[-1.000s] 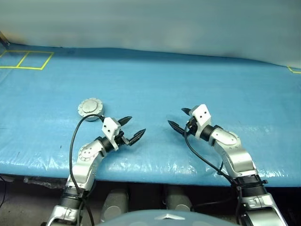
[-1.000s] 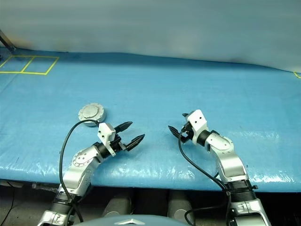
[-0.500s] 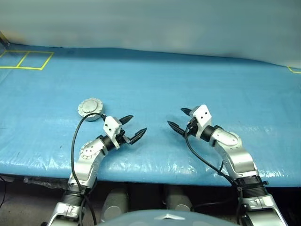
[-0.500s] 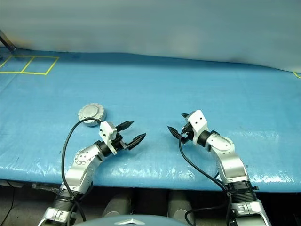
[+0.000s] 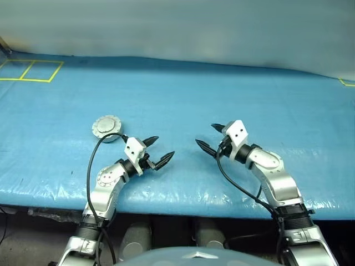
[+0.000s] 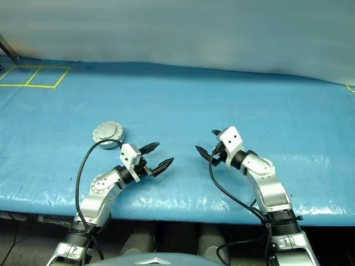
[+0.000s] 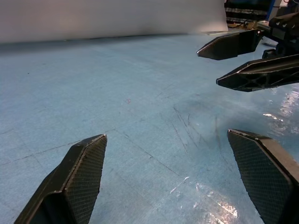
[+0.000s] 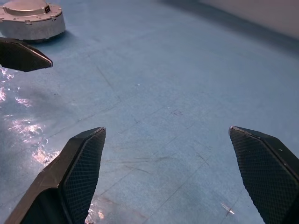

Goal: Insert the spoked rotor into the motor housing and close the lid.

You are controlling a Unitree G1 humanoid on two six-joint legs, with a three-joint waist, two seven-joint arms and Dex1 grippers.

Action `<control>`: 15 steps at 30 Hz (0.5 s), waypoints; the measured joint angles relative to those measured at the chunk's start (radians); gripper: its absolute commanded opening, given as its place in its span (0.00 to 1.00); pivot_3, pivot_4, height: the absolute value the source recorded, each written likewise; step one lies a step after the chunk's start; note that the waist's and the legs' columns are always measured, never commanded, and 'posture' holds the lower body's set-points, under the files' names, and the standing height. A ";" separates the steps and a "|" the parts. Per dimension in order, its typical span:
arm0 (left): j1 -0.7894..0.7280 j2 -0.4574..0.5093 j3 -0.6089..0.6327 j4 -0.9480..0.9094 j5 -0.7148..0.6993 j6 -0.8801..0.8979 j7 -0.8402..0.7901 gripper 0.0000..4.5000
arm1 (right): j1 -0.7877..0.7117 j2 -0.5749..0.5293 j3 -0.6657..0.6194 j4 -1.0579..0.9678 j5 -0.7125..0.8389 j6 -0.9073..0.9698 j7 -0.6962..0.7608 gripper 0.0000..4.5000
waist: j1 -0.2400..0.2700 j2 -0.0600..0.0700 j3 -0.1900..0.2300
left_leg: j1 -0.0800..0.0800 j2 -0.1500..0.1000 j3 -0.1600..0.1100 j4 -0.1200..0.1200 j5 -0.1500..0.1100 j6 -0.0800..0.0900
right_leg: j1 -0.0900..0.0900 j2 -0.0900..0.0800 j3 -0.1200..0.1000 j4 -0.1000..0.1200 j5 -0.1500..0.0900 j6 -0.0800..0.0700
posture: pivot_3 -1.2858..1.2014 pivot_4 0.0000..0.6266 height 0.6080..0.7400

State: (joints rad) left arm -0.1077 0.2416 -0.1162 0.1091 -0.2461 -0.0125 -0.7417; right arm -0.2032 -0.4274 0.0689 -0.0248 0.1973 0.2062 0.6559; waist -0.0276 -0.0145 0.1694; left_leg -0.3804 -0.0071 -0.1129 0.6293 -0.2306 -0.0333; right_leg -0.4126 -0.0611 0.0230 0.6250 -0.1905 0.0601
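A round silver lid [image 5: 106,126] with a scalloped edge lies shut on the motor housing [image 8: 33,31], left of centre on the blue table [image 5: 183,94]. The spoked rotor is out of view. My left gripper [image 5: 165,146] hovers open just right of and nearer than the housing, with nothing between its fingers. My right gripper [image 5: 204,134] faces it across a short gap, also open and holding nothing. The left wrist view looks past its own fingers [image 7: 86,163] at the right gripper [image 7: 208,68]. The right wrist view shows the lid [image 8: 27,6] beyond a left fingertip [image 8: 23,56].
Yellow tape squares [image 5: 30,70] mark the table's far left corner, and a yellow mark [image 5: 347,83] sits at the far right. A pale wall [image 5: 177,27] runs behind the table. The table's front edge [image 5: 183,202] lies just under my forearms.
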 measured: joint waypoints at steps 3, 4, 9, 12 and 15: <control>0.000 0.000 0.000 0.000 0.001 0.000 0.000 1.00 | 0.001 0.000 0.001 0.004 -0.001 0.000 0.000 0.99 | 0.000 0.000 0.000 | 0.000 0.000 0.000 0.000 0.000 0.000 | 0.000 0.000 0.000 0.000 0.000 0.000 | 0.52 0.24 1.00; 0.000 0.000 -0.001 0.000 0.001 0.000 0.000 1.00 | 0.004 0.000 0.001 0.004 -0.003 0.000 0.000 0.99 | 0.001 0.000 0.000 | 0.000 0.000 0.000 0.000 0.000 0.000 | 0.000 0.000 0.000 0.000 0.000 0.000 | 0.52 0.24 1.00; 0.006 0.000 -0.003 -0.001 0.001 0.000 -0.002 1.00 | 0.036 0.003 0.003 0.000 -0.006 0.000 -0.005 0.99 | 0.001 0.000 0.000 | 0.000 0.000 0.000 0.000 0.000 0.000 | 0.000 0.000 0.000 0.000 0.000 0.000 | 0.52 0.24 1.00; 0.009 0.001 -0.005 -0.001 0.001 0.000 -0.002 1.00 | 0.046 0.003 0.005 -0.001 -0.012 0.000 -0.004 0.99 | 0.000 0.000 0.000 | 0.000 0.000 0.000 0.000 0.000 0.000 | 0.000 0.000 0.000 0.000 0.000 0.000 | 0.52 0.24 1.00; 0.009 0.001 -0.010 -0.001 0.001 0.000 -0.002 1.00 | 0.045 0.002 0.005 -0.002 -0.015 0.000 -0.004 0.99 | 0.000 0.000 0.000 | 0.000 0.000 0.000 0.000 0.000 0.000 | 0.000 0.000 0.000 0.001 0.000 0.000 | 0.52 0.24 1.00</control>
State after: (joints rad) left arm -0.0985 0.2428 -0.1263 0.1081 -0.2454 -0.0122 -0.7439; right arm -0.1581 -0.4249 0.0740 -0.0265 0.1823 0.2061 0.6518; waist -0.0275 -0.0144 0.1694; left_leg -0.3801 -0.0071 -0.1128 0.6296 -0.2306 -0.0333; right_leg -0.4125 -0.0611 0.0232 0.6255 -0.1904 0.0602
